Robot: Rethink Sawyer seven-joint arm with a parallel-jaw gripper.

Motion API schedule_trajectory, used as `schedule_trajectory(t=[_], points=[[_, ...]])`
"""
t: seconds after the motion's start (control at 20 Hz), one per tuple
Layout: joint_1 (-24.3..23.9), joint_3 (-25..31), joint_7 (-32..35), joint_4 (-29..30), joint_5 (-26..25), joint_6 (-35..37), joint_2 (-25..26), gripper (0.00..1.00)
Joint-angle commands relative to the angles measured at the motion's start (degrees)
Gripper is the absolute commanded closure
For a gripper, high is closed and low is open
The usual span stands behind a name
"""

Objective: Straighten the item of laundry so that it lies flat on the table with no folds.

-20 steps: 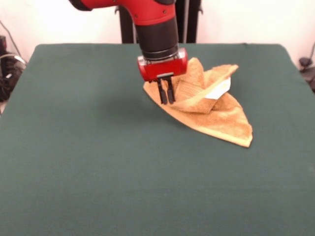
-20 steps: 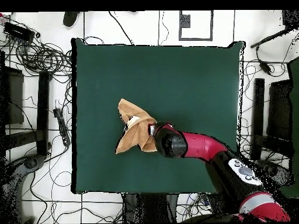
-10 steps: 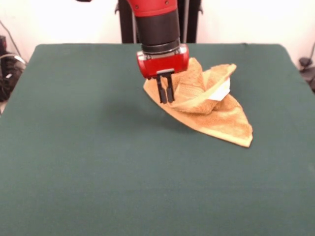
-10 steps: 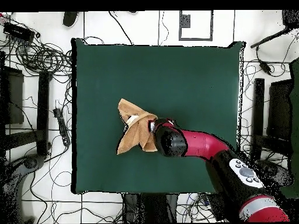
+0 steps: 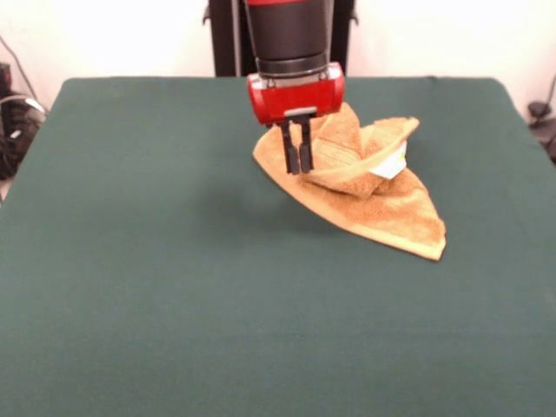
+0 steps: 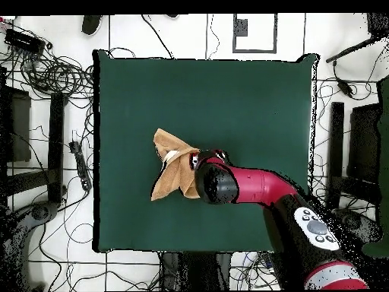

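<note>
The orange-tan towel point(image 5: 373, 195) lies crumpled and folded on the dark green table point(image 5: 130, 261), right of centre toward the far side. Its white label tag point(image 5: 389, 165) shows among the folds. My gripper point(image 5: 297, 168) comes straight down over the towel's left part and is shut, holding nothing. It hangs above the table and casts a shadow. The towel's near right corner rests flat. In the overhead view the towel point(image 6: 169, 175) sits left of centre on the table point(image 6: 228, 99), and my arm point(image 6: 243, 186) covers the gripper.
The robot's black pedestal point(image 5: 224, 39) stands behind the table's far edge. In the overhead view, cables point(image 6: 53, 72) and dark stands point(image 6: 342, 144) lie on the floor around the table.
My gripper has risen a little and shifted slightly right and toward the far side in the front view, holding nothing. The folds have hardly changed.
</note>
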Motion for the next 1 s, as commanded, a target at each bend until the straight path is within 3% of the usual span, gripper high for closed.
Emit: schedule_trajectory(t=[0.05,0.55,0.85,0.9,1.0], points=[[4.8,-1.4,9.0,-0.1,2.5,4.7,-2.3,1.00],[4.5,-3.3,5.1,-4.8,1.4,8.2,-2.8,1.00],[5.2,-2.9,6.1,-4.9,1.1,5.1,0.1,1.00],[5.6,-3.6,6.5,-4.7,1.5,6.2,0.1,0.00],[6.2,-4.2,6.8,-4.7,1.4,6.4,0.0,0.00]])
